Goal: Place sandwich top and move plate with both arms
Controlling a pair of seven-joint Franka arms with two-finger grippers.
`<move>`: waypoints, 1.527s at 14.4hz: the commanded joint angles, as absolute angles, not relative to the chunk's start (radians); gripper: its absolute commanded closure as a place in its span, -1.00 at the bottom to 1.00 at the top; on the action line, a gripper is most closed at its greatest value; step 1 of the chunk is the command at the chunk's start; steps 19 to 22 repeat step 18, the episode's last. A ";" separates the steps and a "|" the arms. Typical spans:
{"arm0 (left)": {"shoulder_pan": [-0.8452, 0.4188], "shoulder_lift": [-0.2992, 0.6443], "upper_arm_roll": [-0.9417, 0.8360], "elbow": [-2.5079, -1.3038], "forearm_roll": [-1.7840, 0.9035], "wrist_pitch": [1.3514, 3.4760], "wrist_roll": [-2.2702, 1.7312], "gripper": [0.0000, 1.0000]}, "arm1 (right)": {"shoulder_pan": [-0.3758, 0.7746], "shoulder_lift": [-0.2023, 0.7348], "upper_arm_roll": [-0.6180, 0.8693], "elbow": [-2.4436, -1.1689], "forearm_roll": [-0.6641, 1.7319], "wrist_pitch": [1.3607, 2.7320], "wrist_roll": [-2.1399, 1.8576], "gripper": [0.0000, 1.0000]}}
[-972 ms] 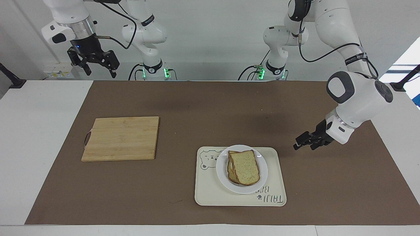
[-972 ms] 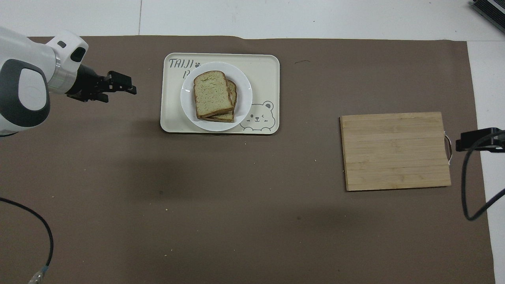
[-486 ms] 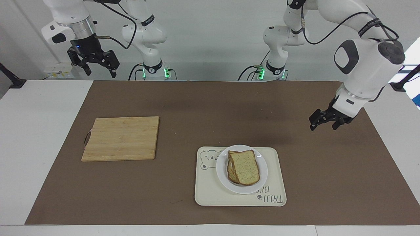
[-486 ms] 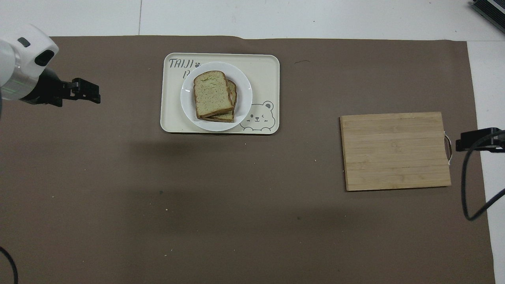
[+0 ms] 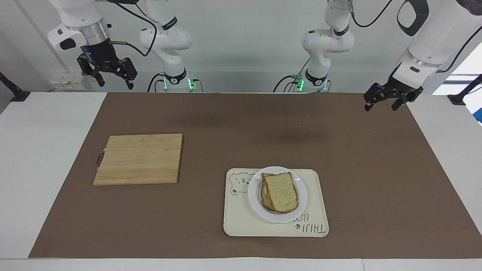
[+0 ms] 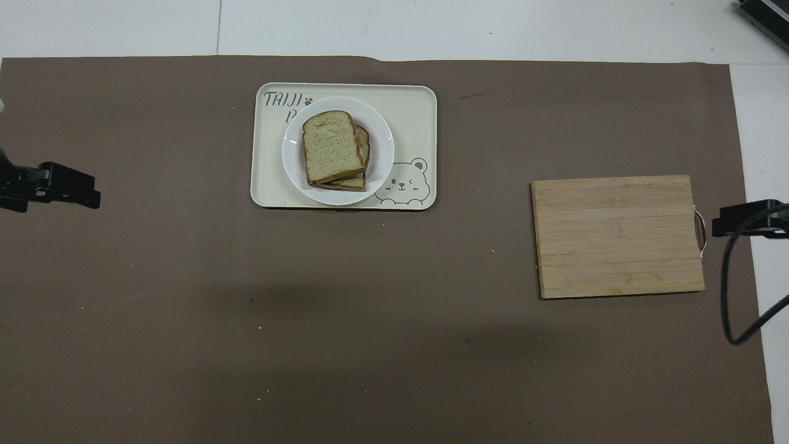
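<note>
The sandwich top [image 5: 281,191] [image 6: 330,145], a speckled slice with a brown crust, lies on another slice on the white plate [image 5: 254,195] [image 6: 385,143]. The lower slice peeks out along one edge. The plate stands on a cream tray. My left gripper [image 5: 380,107] [image 6: 92,192] hangs open and empty, high over the mat's corner at the left arm's end. It is well apart from the plate. My right gripper [image 5: 116,85] [image 6: 720,226] waits open and empty, raised above the right arm's end of the table.
The cream tray [image 5: 241,224] [image 6: 414,103] with a bear drawing lies on a brown mat [image 5: 233,124]. A wooden cutting board [image 5: 139,159] [image 6: 616,237] lies toward the right arm's end, nearer the robots than the tray. A black cable [image 6: 730,296] hangs by the board.
My left arm has lifted and drawn back from beside the tray to the mat's corner by the robots. The right arm, the bread and the plate have not moved.
</note>
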State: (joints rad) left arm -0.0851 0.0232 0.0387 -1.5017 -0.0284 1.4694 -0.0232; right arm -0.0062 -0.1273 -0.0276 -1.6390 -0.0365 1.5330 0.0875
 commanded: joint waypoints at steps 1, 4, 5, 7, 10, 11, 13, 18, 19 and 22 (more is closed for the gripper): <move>-0.087 0.034 0.038 -1.424 0.012 1.358 0.008 -1.00 | -0.012 -0.121 -0.028 -1.626 -0.021 1.529 0.066 -1.00; -0.087 -0.006 0.028 -1.439 0.002 1.376 0.009 -1.00 | -0.012 -0.121 -0.028 -1.626 -0.021 1.529 0.067 -1.00; -0.087 -0.006 0.029 -1.439 0.003 1.376 0.009 -1.00 | -0.012 -0.121 -0.026 -1.626 -0.021 1.529 0.066 -1.00; -0.084 -0.008 0.034 -1.442 0.002 1.374 0.009 -1.00 | -0.012 -0.121 -0.028 -1.626 -0.021 1.529 0.066 -1.00; -0.077 -0.012 0.035 -1.450 0.005 1.371 0.009 -1.00 | -0.012 -0.121 -0.028 -1.626 -0.021 1.529 0.066 -1.00; -0.077 -0.012 0.035 -1.450 0.005 1.370 0.011 -1.00 | -0.012 -0.121 -0.028 -1.626 -0.021 1.529 0.067 -1.00; -0.075 -0.014 0.035 -1.451 0.008 1.370 0.009 -1.00 | -0.012 -0.121 -0.028 -1.626 -0.021 1.529 0.066 -1.00; -0.074 -0.014 0.035 -1.451 0.008 1.371 0.006 -1.00 | -0.012 -0.121 -0.028 -1.626 -0.021 1.529 0.067 -1.00; -0.074 -0.014 0.035 -1.451 0.008 1.371 0.006 -1.00 | -0.012 -0.121 -0.028 -1.626 -0.021 1.529 0.067 -1.00; -0.074 -0.014 0.035 -1.451 0.008 1.371 0.006 -1.00 | -0.012 -0.121 -0.028 -1.626 -0.021 1.529 0.067 -1.00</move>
